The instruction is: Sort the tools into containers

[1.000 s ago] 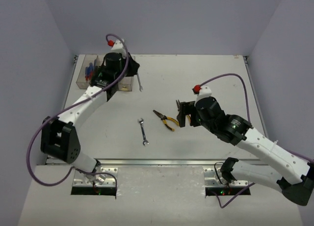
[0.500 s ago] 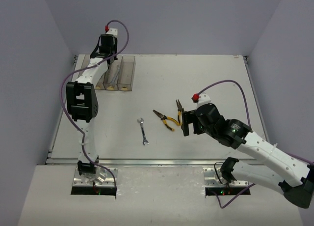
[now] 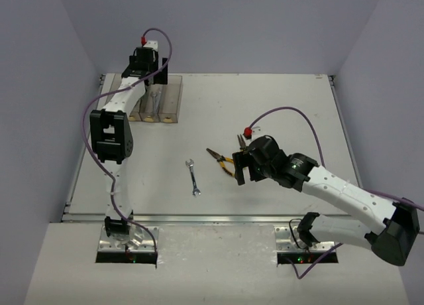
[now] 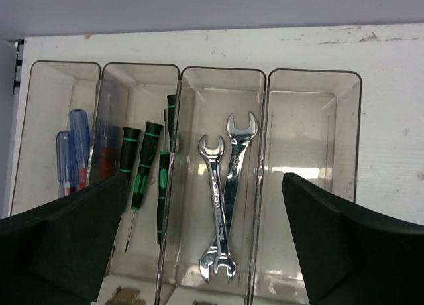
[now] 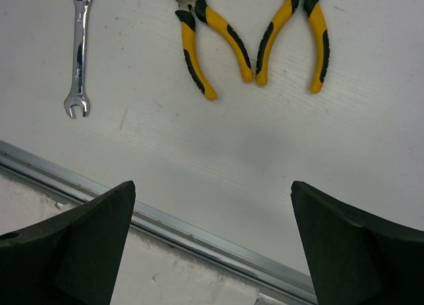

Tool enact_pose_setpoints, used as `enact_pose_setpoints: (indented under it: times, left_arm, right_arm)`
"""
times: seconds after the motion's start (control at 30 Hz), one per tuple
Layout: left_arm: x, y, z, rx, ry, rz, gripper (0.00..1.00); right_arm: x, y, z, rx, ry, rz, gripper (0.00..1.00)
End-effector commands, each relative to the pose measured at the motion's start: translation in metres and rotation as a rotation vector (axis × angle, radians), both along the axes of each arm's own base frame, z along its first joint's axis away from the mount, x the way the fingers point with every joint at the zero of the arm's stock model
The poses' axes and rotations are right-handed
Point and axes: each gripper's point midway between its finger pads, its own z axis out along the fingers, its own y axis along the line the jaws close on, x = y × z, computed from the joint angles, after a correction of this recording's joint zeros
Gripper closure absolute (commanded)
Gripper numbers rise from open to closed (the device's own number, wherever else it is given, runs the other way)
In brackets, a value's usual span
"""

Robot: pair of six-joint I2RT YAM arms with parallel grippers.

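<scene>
The table (image 3: 285, 99) carries the row of bins (image 4: 265, 132) at its far left. The left gripper (image 4: 204, 185) hangs over them, jaws wide, holding nothing. The right gripper (image 5: 212, 192), also spread and bare, hovers by two pliers (image 5: 228, 43), I think to take one for the fourth bin, which holds no tool. A loose wrench (image 5: 79, 50) waits beside them. The bins are sorted by kind: two wrenches (image 4: 217, 199), green screwdrivers (image 4: 144, 156), and blue screwdrivers (image 4: 79, 136), perhaps three behind the tinted wall.

arms (image 3: 344, 189): white links, black joints | cables (image 3: 291, 111): purple | caps (image 3: 249, 131): red | fingers (image 4: 66, 239): black
</scene>
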Motion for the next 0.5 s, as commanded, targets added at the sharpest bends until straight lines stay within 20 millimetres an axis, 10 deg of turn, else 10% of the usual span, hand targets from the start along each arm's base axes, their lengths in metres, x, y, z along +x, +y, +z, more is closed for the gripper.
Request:
enact_pose_setpoints:
  times: [0.0, 0.13, 0.3, 0.47]
  left_arm:
    - [-0.039, 0.003, 0.178, -0.256, -0.32, 0.195, 0.0]
    - [-0.131, -0.009, 0.206, -0.505, -0.29, 0.299, 0.0]
    - [-0.249, -0.076, 0.163, -0.725, -0.319, 0.108, 0.0]
    - [-0.314, -0.06, 0.121, -0.618, -0.313, 0.123, 0.0]
  right_arm:
    - [0.017, 0.053, -0.009, 0.045, 0.067, 0.042, 0.01]
    - [0.034, 0.099, -0.03, -0.049, 0.101, -0.006, 0.01]
    - [0.049, 0.157, -0.074, -0.144, 0.159, -0.023, 0.01]
    - [0.054, 0.186, -0.106, -0.225, 0.212, -0.021, 0.2]
